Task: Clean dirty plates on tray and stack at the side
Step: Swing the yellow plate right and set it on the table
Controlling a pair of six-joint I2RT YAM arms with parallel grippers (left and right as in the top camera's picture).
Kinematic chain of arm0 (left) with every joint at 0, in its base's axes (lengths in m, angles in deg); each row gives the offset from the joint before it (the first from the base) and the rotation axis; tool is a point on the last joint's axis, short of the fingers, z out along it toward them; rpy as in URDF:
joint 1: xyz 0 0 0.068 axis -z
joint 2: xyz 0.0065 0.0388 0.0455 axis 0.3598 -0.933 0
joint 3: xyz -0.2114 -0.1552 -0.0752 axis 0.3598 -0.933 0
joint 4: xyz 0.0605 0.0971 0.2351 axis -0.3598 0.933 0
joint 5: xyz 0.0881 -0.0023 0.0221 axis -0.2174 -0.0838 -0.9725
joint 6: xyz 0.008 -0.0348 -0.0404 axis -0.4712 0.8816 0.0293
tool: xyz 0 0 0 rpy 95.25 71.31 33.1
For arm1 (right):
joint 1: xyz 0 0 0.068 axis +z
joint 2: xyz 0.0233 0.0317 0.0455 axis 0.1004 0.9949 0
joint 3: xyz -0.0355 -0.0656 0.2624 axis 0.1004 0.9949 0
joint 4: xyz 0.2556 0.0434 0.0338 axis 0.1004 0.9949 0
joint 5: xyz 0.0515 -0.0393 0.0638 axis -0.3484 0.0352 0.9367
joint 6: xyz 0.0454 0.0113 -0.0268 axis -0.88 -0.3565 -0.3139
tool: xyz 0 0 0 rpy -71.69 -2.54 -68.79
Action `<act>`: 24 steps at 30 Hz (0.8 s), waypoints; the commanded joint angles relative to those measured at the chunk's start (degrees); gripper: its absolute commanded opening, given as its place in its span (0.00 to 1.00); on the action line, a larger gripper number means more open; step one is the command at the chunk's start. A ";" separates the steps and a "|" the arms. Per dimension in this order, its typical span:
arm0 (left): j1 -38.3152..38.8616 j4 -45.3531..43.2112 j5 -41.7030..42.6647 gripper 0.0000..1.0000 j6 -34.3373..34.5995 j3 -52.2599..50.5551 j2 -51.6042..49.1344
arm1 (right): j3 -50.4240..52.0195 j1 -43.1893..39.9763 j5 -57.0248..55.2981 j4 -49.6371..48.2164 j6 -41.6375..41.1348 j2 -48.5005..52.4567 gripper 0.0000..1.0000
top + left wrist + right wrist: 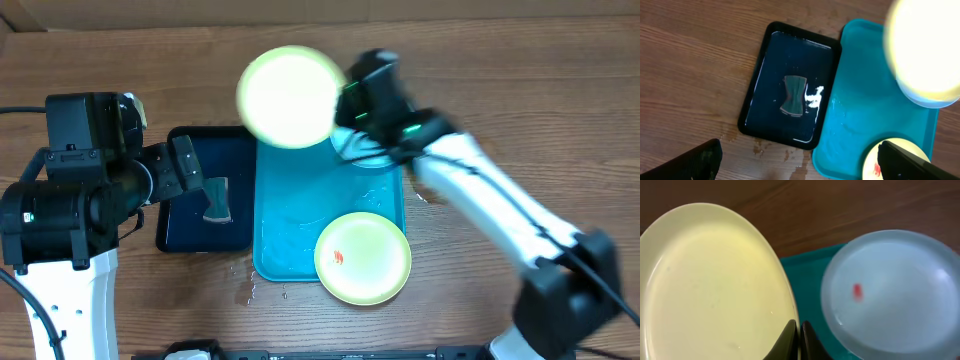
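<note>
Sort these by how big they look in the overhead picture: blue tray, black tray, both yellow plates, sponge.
Blue tray
black tray
held plate and resting plate, unranked because the held one is nearer the camera
sponge

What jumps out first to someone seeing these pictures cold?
A bright yellow-green plate, pinched by the right gripper, hangs above the far end of the cyan tray. On the tray, a light cyan plate at the far end and a second yellow-green plate at the near right corner each carry an orange-red smear. Left of it, a grey-green sponge lies in a black tray.
</note>
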 commanded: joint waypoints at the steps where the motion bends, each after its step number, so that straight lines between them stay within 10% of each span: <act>1: 0.07 -0.02 -0.74 1.00 0.76 0.81 -0.15 | -0.92 -8.61 11.61 4.37 -1.53 -4.39 0.04; 14: 0.07 -0.02 -0.74 1.00 0.76 0.81 -0.17 | -0.85 -36.83 9.44 28.22 0.90 -4.63 0.04; 24: 0.11 -0.02 -0.74 1.00 0.76 0.81 -0.52 | 6.45 -40.00 -4.74 31.19 0.85 -4.42 0.04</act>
